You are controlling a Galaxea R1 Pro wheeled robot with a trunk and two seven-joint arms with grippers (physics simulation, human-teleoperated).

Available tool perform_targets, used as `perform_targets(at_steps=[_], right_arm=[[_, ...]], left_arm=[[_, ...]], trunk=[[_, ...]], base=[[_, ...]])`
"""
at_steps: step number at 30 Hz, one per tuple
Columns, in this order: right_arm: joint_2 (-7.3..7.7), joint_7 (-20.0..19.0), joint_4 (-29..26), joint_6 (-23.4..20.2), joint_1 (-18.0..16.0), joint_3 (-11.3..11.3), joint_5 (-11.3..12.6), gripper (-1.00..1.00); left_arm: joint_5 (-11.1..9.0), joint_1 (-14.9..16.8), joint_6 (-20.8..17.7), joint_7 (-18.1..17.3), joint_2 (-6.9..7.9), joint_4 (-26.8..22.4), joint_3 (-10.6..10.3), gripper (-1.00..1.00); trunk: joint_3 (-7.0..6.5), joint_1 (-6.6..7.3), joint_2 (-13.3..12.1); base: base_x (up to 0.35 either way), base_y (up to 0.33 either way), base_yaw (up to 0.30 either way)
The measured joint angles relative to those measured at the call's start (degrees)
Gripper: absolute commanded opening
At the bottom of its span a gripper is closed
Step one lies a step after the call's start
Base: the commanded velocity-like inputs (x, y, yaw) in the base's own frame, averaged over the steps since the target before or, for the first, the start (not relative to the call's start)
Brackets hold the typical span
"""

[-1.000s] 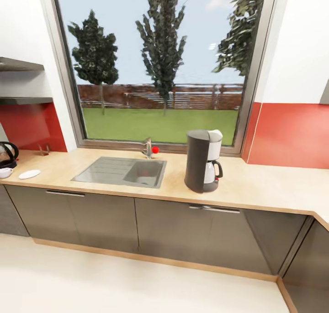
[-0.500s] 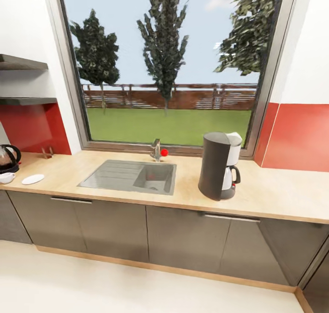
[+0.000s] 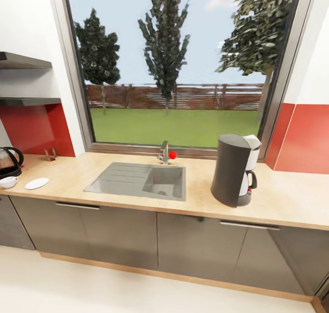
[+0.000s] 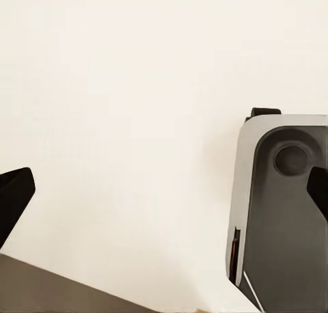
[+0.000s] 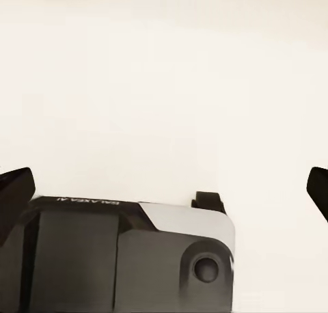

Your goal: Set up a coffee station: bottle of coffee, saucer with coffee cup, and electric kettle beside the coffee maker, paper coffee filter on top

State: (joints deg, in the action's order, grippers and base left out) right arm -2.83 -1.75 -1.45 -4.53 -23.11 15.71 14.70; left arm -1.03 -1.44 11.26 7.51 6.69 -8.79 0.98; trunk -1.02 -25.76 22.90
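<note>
On the countertop [image 3: 278, 203] stands the coffee maker [image 3: 235, 169], right of the sink [image 3: 141, 181]; kettle [image 3: 8, 161], cup [image 3: 8, 181] and saucer [image 3: 36, 183] wait far left, unmoved. Both grippers' jaws hang spread, empty, as for travel

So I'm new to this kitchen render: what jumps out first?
The big window with its trees and lawn dominates the head view, above the sink set in the wooden countertop. The dark coffee maker stands right of the sink; kettle, cup and saucer cluster far left.
</note>
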Motion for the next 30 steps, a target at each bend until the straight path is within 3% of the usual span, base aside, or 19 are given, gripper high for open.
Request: perform_targets(at_steps=[7, 30], right_arm=[[0.15, -0.01, 0.01, 0.11, 0.00, -0.04, -0.03, 1.00], [1.51, -0.11, 0.02, 0.60, 0.00, 0.15, -0.31, 1.00]], left_arm=[[0.00, 0.00, 0.00, -0.01, 0.00, 0.00, 0.06, 1.00], [0.00, 0.00, 0.17, -0.11, -1.09, 0.00, 0.01, 1.00]], trunk=[[0.01, -0.01, 0.00], [0.77, -0.01, 0.00]], base=[[0.018, 0.026, 0.129], [0.000, 0.001, 0.263]])
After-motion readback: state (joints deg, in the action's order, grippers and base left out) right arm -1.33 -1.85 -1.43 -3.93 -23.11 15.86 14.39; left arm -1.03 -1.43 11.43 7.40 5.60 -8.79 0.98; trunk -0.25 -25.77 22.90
